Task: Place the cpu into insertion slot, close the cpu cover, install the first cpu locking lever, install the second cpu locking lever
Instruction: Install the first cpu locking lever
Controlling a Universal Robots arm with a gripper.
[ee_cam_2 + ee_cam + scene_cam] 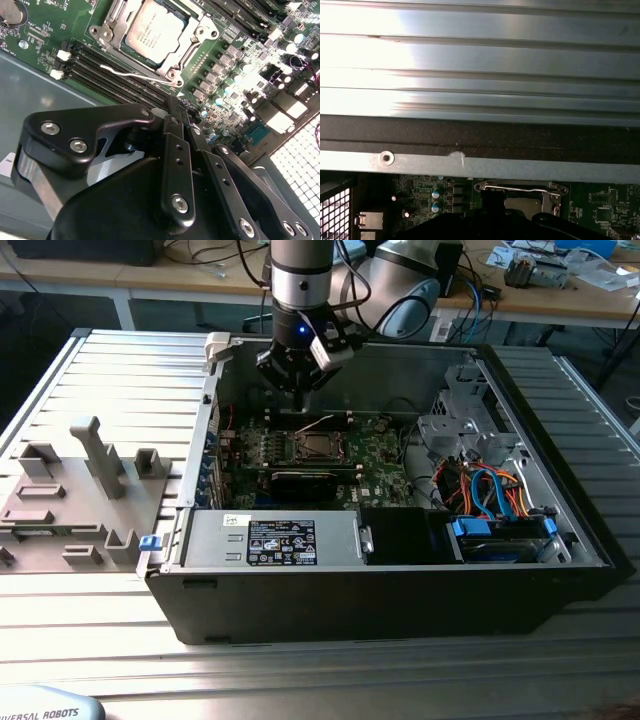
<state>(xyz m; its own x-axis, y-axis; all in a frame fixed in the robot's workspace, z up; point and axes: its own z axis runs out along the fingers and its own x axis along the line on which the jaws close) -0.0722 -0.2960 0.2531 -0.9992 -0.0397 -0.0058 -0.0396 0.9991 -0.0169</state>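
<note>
The cpu point(152, 32) lies flat in the insertion slot point(107, 32) on the green board, its silver top showing. The cpu cover point(197, 35), a silver frame, lies down around the chip. A thin silver locking lever point(132, 75) runs along the socket's edge on the gripper's side; in the first wrist view the lever point(517, 188) crosses the socket's top. My gripper point(176, 102) hovers above the board just short of that lever, fingers shut together with nothing between them. In the exterior view the gripper point(298, 388) hangs over the far part of the case, behind the cpu point(318, 447).
Black memory slots point(100, 65) run between gripper and socket. A long black card point(305, 483), a power supply point(270, 538) and a drive cage with cables point(490, 500) crowd the case. The case wall point(470, 135) rises close by. Grey fixtures point(95, 470) stand on the exterior view's left.
</note>
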